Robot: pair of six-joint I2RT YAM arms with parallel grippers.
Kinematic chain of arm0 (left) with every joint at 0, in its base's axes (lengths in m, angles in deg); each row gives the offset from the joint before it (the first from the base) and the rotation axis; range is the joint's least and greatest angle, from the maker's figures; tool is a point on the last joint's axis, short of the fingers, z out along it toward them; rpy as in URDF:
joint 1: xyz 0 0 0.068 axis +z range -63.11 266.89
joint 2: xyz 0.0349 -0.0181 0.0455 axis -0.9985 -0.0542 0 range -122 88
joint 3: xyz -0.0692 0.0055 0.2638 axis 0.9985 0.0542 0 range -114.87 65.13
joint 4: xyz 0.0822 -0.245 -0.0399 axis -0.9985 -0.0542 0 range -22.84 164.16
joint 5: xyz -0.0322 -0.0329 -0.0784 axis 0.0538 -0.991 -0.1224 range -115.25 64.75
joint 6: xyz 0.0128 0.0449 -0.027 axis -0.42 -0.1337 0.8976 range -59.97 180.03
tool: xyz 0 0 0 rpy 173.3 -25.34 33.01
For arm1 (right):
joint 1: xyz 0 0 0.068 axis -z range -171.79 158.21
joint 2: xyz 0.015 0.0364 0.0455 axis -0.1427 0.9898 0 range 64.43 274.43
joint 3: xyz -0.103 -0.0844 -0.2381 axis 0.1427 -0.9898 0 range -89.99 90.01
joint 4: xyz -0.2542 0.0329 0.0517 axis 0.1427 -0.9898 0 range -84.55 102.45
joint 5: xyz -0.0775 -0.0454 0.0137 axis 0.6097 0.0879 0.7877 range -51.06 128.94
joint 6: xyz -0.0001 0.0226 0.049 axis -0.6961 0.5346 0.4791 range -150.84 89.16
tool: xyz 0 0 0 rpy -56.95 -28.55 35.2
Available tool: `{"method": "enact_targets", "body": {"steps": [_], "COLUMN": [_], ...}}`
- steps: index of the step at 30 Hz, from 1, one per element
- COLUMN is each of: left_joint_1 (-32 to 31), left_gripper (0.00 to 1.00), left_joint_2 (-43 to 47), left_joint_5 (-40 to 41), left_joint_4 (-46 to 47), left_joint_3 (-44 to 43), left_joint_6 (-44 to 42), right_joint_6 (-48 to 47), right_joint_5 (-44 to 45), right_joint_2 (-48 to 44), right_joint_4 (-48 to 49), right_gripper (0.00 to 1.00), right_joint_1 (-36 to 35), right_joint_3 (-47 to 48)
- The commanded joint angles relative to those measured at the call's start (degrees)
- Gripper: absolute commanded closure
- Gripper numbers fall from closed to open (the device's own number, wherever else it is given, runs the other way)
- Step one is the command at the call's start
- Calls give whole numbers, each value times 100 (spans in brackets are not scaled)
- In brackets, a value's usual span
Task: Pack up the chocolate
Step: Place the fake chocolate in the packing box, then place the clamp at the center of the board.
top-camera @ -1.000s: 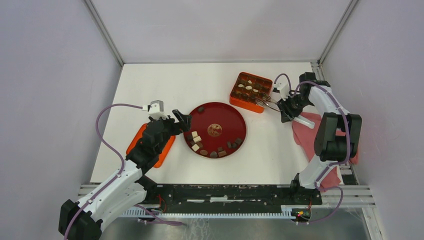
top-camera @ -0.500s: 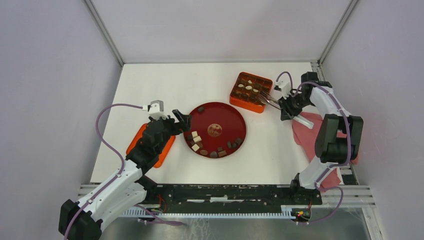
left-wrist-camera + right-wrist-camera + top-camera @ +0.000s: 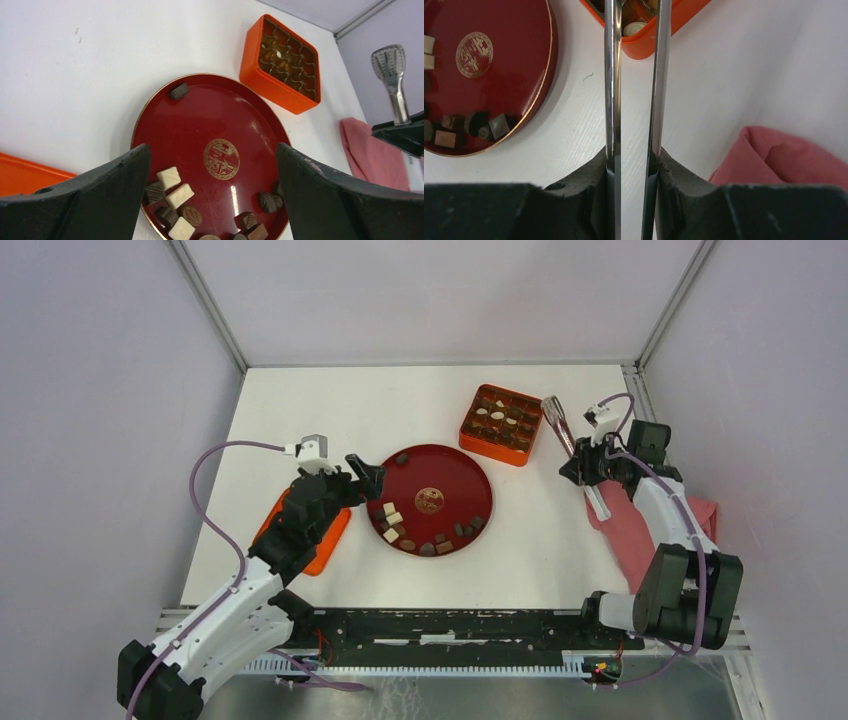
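Most of the loose chocolate pieces (image 3: pixel 392 522), dark brown, light brown and cream-white, lie along the near rim of the round red lacquer plate (image 3: pixel 450 472) at mid-table. One dark piece (image 3: pixel 401 458) sits alone at its far-left edge. Others already fill cells of the square orange gridded box (image 3: pixel 489 450) just beyond the plate.

The right gripper (image 3: pixel 633 157), clamped on the handle of long steel tongs (image 3: pixel 562 428), has swung clear of the box, where the tong tips hovered a second ago. It now holds them off the box's right side, pointing away from the robot. The blades are squeezed narrower than before, with a slim gap between them. No piece shows at the tips, though they are small in view. That suggests one delivery is over and another trip to the plate is due.

The left gripper (image 3: pixel 367 478) hangs wide and empty at the plate's left edge, its arm crossing a flat orange tray (image 3: pixel 335 532). A crumpled pink cloth (image 3: pixel 640 525) lies beneath the right arm.

The pieces lie flat with no shared heading. The oblong cream ones (image 3: pixel 179 196) run diagonally in the left wrist view, and the lone dark piece lies long side along the rim. The square and round ones show no long axis.
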Motion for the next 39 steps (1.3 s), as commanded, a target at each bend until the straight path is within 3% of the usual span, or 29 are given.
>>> {"method": "enact_targets", "body": {"steps": [1, 7, 13, 27, 39], "left_joint_1": [21, 27, 21, 21, 24], "left_gripper": [1, 0, 0, 0, 0], "left_joint_2": [155, 326, 511, 789, 976], "left_joint_5": [-250, -573, -1161, -1906, -1919], "left_joint_4": [-322, -643, -661, -550, -618], "left_joint_3": [-504, -569, -492, -500, -432], "left_joint_6": [206, 606, 1002, 1197, 1025], "right_joint_6": [1564, 2542, 3042, 3195, 3071], "right_joint_5": [118, 382, 499, 178, 331], "right_joint_2": [-599, -1130, -1074, -819, -715], "right_joint_4": [1889, 2886, 3017, 3043, 3079], "right_gripper": [65, 65, 64, 64, 64], "right_joint_1": [37, 69, 108, 123, 121], "right_joint_3": [-706, -1510, -1622, -1681, -1744]}}
